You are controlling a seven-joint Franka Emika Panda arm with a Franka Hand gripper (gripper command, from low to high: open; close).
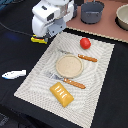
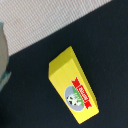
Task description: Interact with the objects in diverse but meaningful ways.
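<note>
My gripper (image 1: 44,36) hangs low over the black table at the placemat's far left corner. Under the white hand, the jaws stand wide open. The yellow red-marked packet (image 2: 72,86) lies flat on the dark table just off the mat edge; a bit of it shows below the hand (image 1: 36,40). The red tomato (image 1: 85,43) sits on the mat's far side. The orange ridged biscuit block (image 1: 61,94) lies at the mat's near end. The white-blue fish (image 1: 14,74) lies on the table at the exterior view's left. The dark grey pot (image 1: 92,12) stands at the back.
A woven placemat (image 1: 100,75) holds a round tan plate (image 1: 69,65) and two orange-handled utensils (image 1: 88,58) (image 1: 72,82). A beige bowl (image 1: 123,17) stands at the back right on a tan surface. A black cable (image 1: 15,31) runs at the left.
</note>
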